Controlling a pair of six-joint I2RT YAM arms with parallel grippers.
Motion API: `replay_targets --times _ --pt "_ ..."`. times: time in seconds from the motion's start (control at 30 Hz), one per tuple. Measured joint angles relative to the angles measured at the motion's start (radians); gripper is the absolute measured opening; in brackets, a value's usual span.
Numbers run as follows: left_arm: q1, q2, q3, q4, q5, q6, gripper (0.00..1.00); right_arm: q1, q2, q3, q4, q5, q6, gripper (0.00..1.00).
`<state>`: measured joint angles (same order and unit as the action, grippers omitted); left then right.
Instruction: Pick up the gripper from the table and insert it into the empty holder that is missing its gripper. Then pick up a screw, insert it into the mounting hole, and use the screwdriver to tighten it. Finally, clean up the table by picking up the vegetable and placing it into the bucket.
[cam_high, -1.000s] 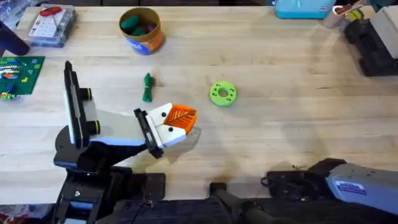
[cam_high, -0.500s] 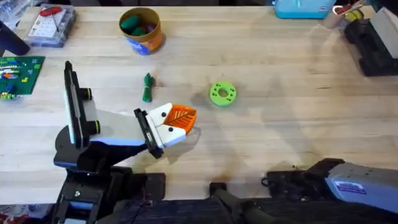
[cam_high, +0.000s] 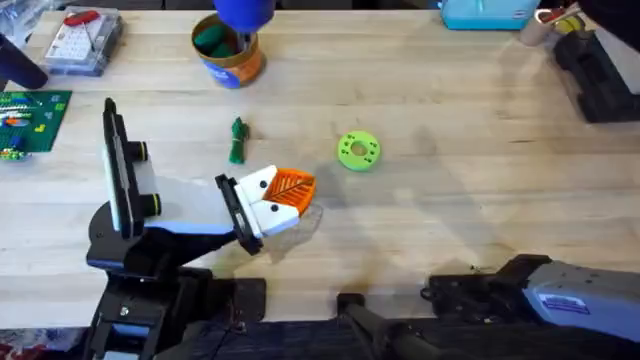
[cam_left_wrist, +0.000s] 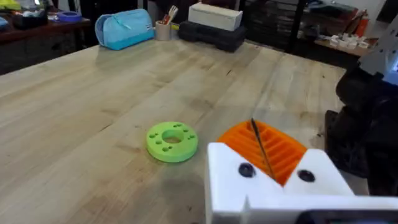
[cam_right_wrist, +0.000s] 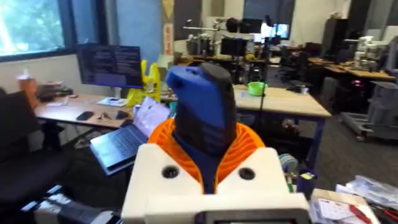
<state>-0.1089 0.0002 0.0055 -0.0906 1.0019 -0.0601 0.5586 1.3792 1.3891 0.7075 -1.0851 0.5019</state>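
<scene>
My left gripper (cam_high: 290, 190) sits low centre-left, pads together. Vegetable (cam_high: 237, 140) at its 11 o'clock, green disc (cam_high: 358, 150) at 2 o'clock, bucket (cam_high: 228, 50) far 12 o'clock.

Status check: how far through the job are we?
Done: gripper insert and screw can't be confirmed from these views. In hand: the right gripper is shut on the screwdriver, held up off the table. Remaining: the vegetable lies on the table, outside the bucket; the left gripper is shut nearby.
</scene>
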Motion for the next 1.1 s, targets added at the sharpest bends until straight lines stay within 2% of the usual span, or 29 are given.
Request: replay_targets --times 0.3,0.7,1.1 --pt "0.000 0.000 0.000 0.000 0.000 0.000 0.019 0.022 0.000 -0.007 0.013 -0.073 -0.001 0.049" --pt "0.000 0.000 0.000 0.000 0.000 0.000 0.019 0.022 0.000 -0.169 0.171 -0.088 0.000 0.050" --pt "0.000 0.000 0.000 0.000 0.000 0.000 0.019 0.046 0.000 -0.259 0.183 -0.089 -0.025 0.049"
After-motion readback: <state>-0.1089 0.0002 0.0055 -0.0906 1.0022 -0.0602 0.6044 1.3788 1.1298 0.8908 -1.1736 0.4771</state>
